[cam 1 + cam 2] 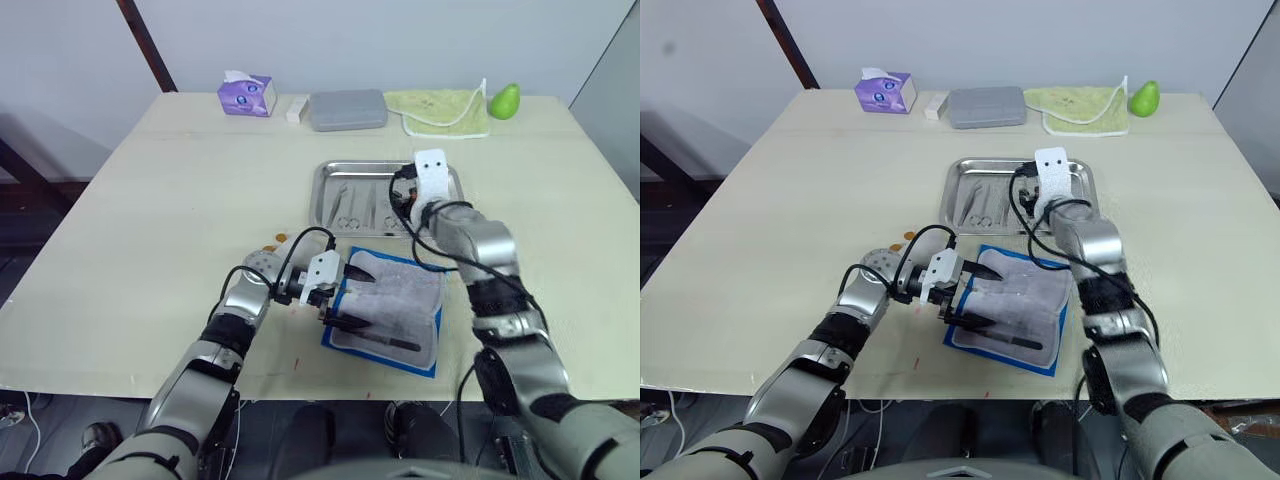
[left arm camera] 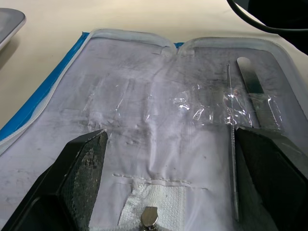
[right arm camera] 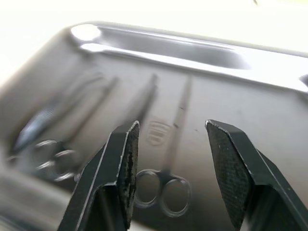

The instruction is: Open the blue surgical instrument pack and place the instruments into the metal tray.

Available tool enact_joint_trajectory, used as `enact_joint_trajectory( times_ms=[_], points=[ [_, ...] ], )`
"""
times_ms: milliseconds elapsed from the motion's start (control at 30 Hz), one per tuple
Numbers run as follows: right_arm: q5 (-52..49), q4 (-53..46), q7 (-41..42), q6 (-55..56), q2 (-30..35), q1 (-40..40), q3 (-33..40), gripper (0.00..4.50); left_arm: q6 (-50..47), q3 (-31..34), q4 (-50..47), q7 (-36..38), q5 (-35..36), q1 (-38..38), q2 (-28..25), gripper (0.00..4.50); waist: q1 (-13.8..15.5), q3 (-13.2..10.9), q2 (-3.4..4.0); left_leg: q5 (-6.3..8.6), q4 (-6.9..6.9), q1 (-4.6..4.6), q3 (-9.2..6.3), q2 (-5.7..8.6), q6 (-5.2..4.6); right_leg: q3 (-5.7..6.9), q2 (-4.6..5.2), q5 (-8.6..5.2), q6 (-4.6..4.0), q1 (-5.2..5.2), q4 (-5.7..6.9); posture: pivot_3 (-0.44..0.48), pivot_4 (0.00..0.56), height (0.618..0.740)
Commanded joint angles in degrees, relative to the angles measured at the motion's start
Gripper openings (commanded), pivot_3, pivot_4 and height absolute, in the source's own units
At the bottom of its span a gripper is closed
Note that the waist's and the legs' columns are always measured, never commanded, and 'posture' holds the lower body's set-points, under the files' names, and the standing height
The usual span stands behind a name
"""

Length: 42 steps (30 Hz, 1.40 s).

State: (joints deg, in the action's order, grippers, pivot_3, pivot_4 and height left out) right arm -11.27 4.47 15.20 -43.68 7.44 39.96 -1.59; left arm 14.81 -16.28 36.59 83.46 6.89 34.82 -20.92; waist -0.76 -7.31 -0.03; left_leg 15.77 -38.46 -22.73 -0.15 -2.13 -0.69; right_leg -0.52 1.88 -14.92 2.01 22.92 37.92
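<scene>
I count one opened blue pack [image 1: 388, 308] with two slim tools [image 2: 233, 168] left inside, and one metal tray [image 1: 330, 190], at its 12 o'clock, holding perhaps four instruments [image 3: 163, 154], blurred.

pale wooden desk [image 1: 150, 230] up against a plain white wall [image 1: 400, 40], dark slanted beam [image 1: 145, 45] by the desk's back left corner, grey floor [image 1: 30, 200]
</scene>
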Motion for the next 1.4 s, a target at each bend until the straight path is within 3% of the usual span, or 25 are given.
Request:
enact_joint_trajectory(
  times_ms=[33,167,267,367,533,667,967,1233,1333,1400],
  points=[
    [-5.9,-13.7,10.2,1.0,4.0,-3.9,-1.4,2.27,-1.2,-1.5,1.5,-0.4,-1.9,-1.8,0.0,4.5,0.0,0.0,0.01,0.0,0.0,0.01,0.0,0.0,0.0,-0.01,-0.01,0.0,0.0,0.0,0.01,0.0,0.15,0.736],
    [-13.5,-23.8,18.8,-0.7,10.2,-10.5,1.4,2.27,-1.0,-1.3,1.7,0.8,-1.6,-1.9,-0.4,4.5,0.1,0.0,-0.03,0.0,0.0,0.01,-0.01,0.0,0.0,-0.01,-0.02,-0.01,0.01,0.0,-0.01,0.0,0.15,0.736],
    [-17.4,-30.0,24.4,-0.9,16.8,-16.1,3.2,3.14,-0.9,-1.2,1.9,1.1,-1.5,-1.9,-0.7,4.5,0.1,-0.1,-0.08,0.0,0.0,0.0,-0.02,0.0,0.0,0.0,-0.04,-0.01,0.01,-0.01,-0.03,0.0,0.15,0.736],
    [-20.3,-35.9,31.3,0.9,24.3,-22.7,4.7,4.44,-0.6,-1.3,2.3,1.8,-1.4,-1.8,-1.1,4.5,0.1,-0.1,-0.16,0.0,0.0,-0.01,-0.03,-0.01,0.0,-0.01,-0.06,-0.02,0.01,-0.01,-0.05,0.0,0.15,0.736],
    [-26.2,-43.2,38.8,2.7,34.0,-33.9,12.8,4.44,0.5,-1.0,3.9,3.1,-1.1,-1.2,-1.7,4.5,-0.1,-0.2,-0.29,0.0,0.02,0.07,-0.01,-0.04,0.0,-0.08,-0.14,-0.02,0.0,-0.01,-0.04,0.0,0.15,0.736],
    [-29.0,-46.1,43.9,3.6,40.3,-44.1,24.4,4.44,2.6,-1.1,6.8,5.0,-1.2,-0.5,-2.4,4.5,0.2,-0.4,-0.46,0.0,0.03,0.06,0.04,-0.07,0.0,-0.11,-0.23,-0.03,0.0,-0.03,-0.1,0.0,0.15,0.736],
    [-34.3,-50.1,51.2,3.0,44.6,-60.5,45.6,4.44,5.0,-1.4,10.3,6.3,-1.9,1.3,-2.9,4.5,0.1,-0.4,-0.59,0.01,0.05,0.3,0.09,-0.14,0.0,-0.26,-0.33,-0.08,0.07,-0.23,-0.09,0.0,0.15,0.736],
    [-37.4,-51.8,51.1,2.7,45.5,-64.5,51.1,4.44,6.0,-1.6,12.0,6.4,-2.0,2.2,-2.7,4.5,0.1,-0.5,-0.63,0.01,0.06,0.33,0.13,-0.14,0.01,-0.29,-0.33,-0.08,0.08,-0.24,-0.1,0.0,0.15,0.736],
    [-38.3,-53.0,47.9,2.4,45.8,-63.2,49.1,4.44,6.2,-1.6,12.3,6.4,-2.0,2.4,-2.7,4.5,0.1,-0.5,-0.64,0.01,0.06,0.34,0.12,-0.14,0.01,-0.33,-0.33,-0.14,0.18,-0.24,-0.09,0.0,0.15,0.736],
    [-37.0,-54.6,43.3,2.6,45.6,-61.1,44.0,4.44,6.2,-1.6,12.3,6.4,-2.0,2.4,-2.6,4.5,0.1,-0.5,-0.65,0.01,0.06,0.34,0.12,-0.14,0.01,-0.32,-0.33,-0.14,0.18,-0.25,-0.09,0.0,0.15,0.736]
  ],
)
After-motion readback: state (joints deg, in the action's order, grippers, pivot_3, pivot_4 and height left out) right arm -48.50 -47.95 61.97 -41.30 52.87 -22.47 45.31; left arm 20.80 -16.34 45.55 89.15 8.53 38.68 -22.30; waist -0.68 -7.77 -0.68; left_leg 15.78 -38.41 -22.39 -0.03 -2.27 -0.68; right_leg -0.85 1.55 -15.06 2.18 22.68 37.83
